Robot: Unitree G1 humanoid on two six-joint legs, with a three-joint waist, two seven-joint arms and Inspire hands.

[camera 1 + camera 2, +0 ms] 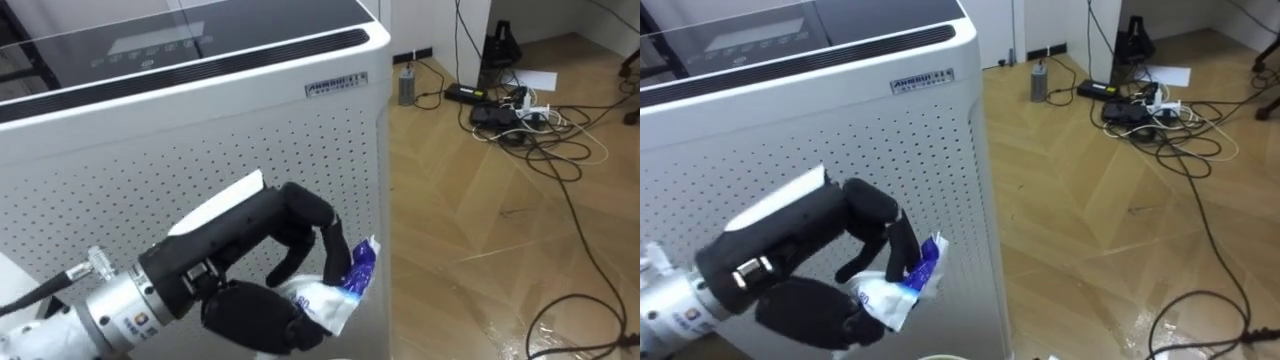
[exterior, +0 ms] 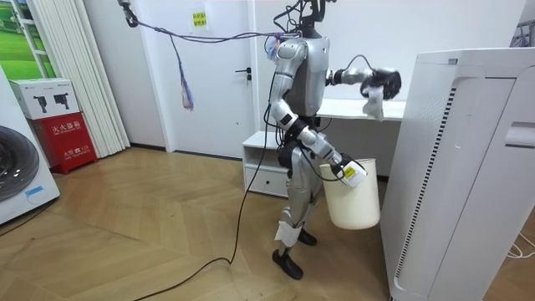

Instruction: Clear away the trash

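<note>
My left hand [image 1: 250,250] is raised in front of a tall white appliance, and its dark fingers and thumb pinch a crumpled white and blue wrapper [image 1: 345,285]. The wrapper hangs from the fingertips close to the appliance's perforated side. In the room view the same hand [image 2: 383,81] holds the wrapper [image 2: 374,104] at chest height. Directly below it hangs a white bin [image 2: 351,201], which my right hand [image 2: 345,170] grips by the rim at hip height. I stand upright, facing the appliance.
The tall white appliance [image 1: 200,150] stands right before me, on the room view's right [image 2: 468,167]. Cables and a power strip [image 1: 515,110] and a small can [image 1: 405,85] lie on the wood floor to my right. A low white cabinet [image 2: 266,163] is behind me.
</note>
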